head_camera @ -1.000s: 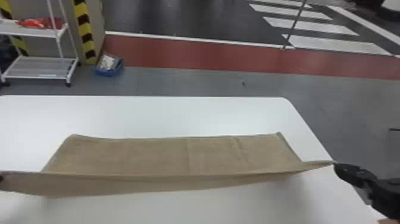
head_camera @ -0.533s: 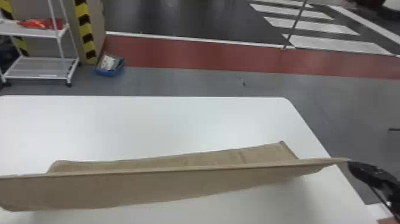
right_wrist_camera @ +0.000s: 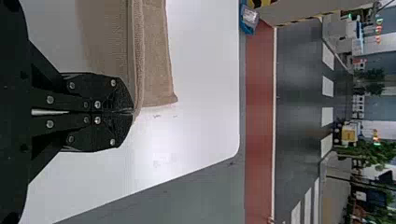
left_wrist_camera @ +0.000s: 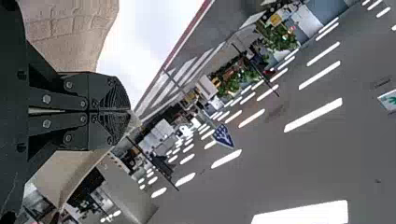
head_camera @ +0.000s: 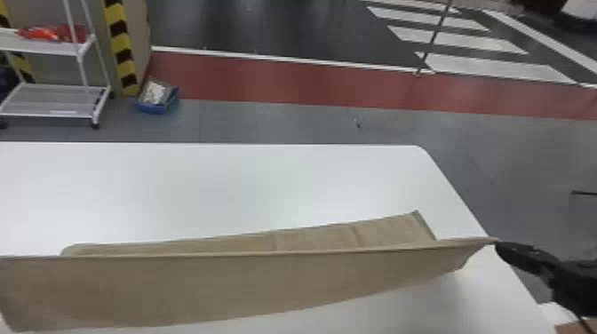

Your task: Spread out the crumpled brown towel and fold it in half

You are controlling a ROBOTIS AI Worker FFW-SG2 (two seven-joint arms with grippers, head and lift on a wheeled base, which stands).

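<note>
Brown towel (head_camera: pixel 222 284): 1 | left gripper (left_wrist_camera: pixel 129 111), right gripper (head_camera: pixel 498 244): 2, each pinching towel edge | table (head_camera: pixel 200 191): 1

Readable text: none. Left wrist view: blue sign (left_wrist_camera: pixel 223 136) bears white marks, white panel (left_wrist_camera: pixel 389 100) bears green mark; content illegible

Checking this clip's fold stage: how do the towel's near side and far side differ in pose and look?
The near side hangs from a raised edge that runs to the right gripper; the far side lies on the table.
The near side's visible face is deepest toward the left, the far side's strip toward the right.
The near side looks fairly smooth, while the far side shows faint creases.
Both are brown cloth.
</note>
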